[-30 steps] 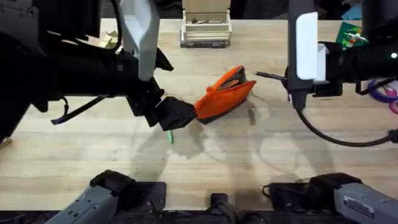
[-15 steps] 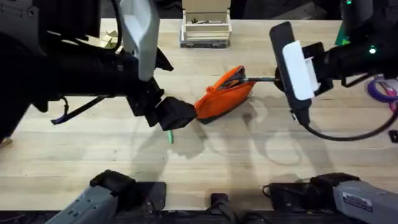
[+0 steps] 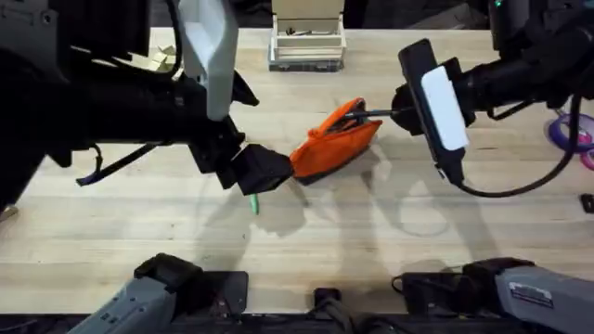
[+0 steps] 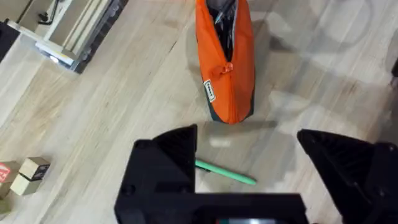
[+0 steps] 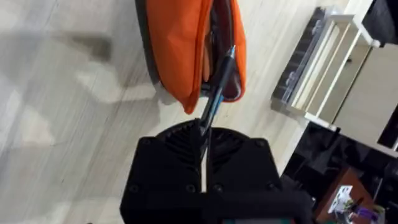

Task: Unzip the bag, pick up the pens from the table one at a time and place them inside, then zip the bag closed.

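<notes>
1. The step in hand looks like loading the first pen: the right pincer (image 5: 205, 134) is clenched on the black pen (image 5: 217, 87), whose tip points into the unzipped mouth of the orange pencil pouch (image 5: 180, 50).
2. In the overhead view the pouch (image 3: 336, 139) lies near the middle of the wooden surface (image 3: 139, 232), tilted, with its open end toward the right pincer (image 3: 394, 109) and the black pen (image 3: 379, 113) reaching that opening.
3. The left pincer (image 4: 249, 158) is released, its jaws spread wide; the closed end of the pouch (image 4: 227, 68) lies just beyond them, apart from them in the left wrist view. Overhead, the left pincer (image 3: 264, 172) sits just beside that end.
4. The green pen (image 4: 225, 172) lies on the surface between the spread jaws, untouched; overhead only its end (image 3: 253, 204) peeks out below the left pincer.
5. Next, by my reading, the black pen needs to slide deeper along the pouch's length before the right pincer lets go, or it may tip back out.
6. Pouch contents: the interior is dark; I cannot tell whether it holds anything besides the entering pen tip.
7. A clear organiser tray (image 3: 307, 42) stands at the far edge, holding small items too small to identify.
</notes>
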`<state>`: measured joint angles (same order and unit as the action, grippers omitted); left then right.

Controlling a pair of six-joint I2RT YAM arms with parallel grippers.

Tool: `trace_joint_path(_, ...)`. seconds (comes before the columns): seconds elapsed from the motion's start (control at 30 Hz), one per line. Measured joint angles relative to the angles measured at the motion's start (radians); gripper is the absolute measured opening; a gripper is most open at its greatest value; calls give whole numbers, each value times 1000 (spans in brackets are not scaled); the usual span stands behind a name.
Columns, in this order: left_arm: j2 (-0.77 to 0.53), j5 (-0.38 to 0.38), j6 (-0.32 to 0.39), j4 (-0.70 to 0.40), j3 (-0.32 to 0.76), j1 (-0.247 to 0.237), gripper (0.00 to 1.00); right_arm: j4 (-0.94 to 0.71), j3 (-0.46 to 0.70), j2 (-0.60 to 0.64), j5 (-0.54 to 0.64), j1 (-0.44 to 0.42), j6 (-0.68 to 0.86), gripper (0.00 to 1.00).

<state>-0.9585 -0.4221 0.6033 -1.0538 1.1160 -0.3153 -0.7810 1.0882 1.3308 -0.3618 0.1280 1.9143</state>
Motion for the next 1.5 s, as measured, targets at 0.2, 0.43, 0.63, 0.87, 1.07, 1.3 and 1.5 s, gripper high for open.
trace_joint_path(0.2, 0, 0, 0, 0, 0, 0, 993, 18, 0, 5, -24, 0, 40, 34)
trace_joint_path(0.43, 0, 0, 0, 0, 0, 0, 993, 26, 0, 61, -28, 3, 84, 34)
trace_joint_path(0.63, 0, 0, 0, 0, 0, 0, 994, 48, 0, 89, -28, 8, 100, 34)
trace_joint_path(0.87, 0, 0, 0, 0, 0, 0, 994, 49, 0, 93, -28, 7, 106, 34)
trace_joint_path(1.07, 0, 0, 0, 0, 0, 0, 994, 33, 0, 93, -28, 7, 106, 34)
trace_joint_path(1.3, 0, 0, 0, 0, 0, 0, 994, 7, 0, 93, -28, 7, 106, 34)
trace_joint_path(1.5, 0, 0, 0, 0, 0, 0, 993, -5, 0, 93, -28, 7, 106, 34)
